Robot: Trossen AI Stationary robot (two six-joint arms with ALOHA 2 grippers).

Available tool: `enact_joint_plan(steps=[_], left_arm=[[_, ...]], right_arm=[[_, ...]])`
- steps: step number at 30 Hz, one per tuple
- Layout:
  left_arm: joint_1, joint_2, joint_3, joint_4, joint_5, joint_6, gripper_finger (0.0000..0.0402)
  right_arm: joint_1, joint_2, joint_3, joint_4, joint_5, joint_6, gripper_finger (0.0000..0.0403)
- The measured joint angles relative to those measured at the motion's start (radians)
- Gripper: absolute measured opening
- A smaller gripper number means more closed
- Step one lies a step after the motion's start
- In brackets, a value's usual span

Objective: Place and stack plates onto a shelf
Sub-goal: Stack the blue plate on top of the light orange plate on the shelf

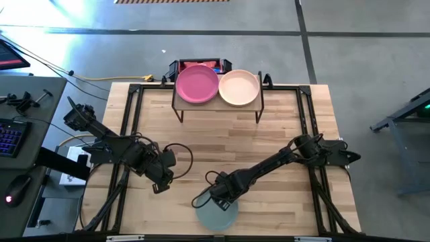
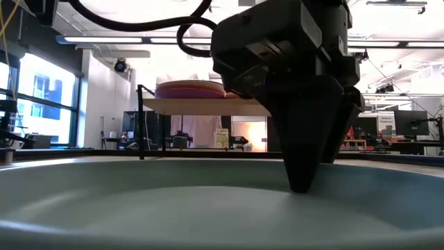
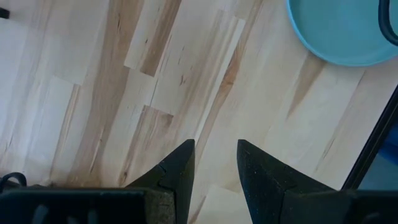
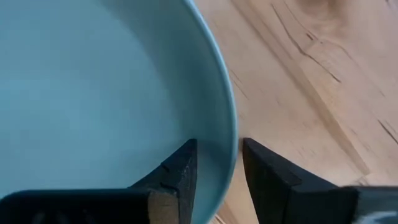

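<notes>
Teal plate [image 1: 216, 216]: far part covered by the right gripper [image 1: 220, 198] in the high view, cropped by the frame in both wrist views and the low view. Stack count under the pink plate [image 1: 197, 83] and cream plate [image 1: 238, 87] unreadable from above. Shelf [image 2: 208, 106] right end hidden behind the gripper in the low view.
</notes>
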Motion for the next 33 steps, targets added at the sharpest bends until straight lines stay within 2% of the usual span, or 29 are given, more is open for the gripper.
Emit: enact_joint_plan(steps=[4, 10, 19, 33], left_arm=[[0.000, 0.000, 0.000, 0.000, 0.000, 0.000, 0.0110], [0.000, 0.000, 0.000, 0.000, 0.000, 0.000, 0.0110], [0.000, 0.000, 0.000, 0.000, -0.026, 0.001, 0.0110], [0.000, 0.000, 0.000, -0.001, -0.056, 0.020, 0.0110]], right_arm=[[0.000, 0.000, 0.000, -0.002, -0.001, 0.000, 0.0086], [-0.001, 0.000, 0.000, 0.005, -0.014, -0.001, 0.0008], [-0.014, -0.013, 0.000, -0.003, -0.052, -0.008, 0.0002], [-0.073, -0.131, 0.000, -0.069, -0.079, -0.080, 0.0000]])
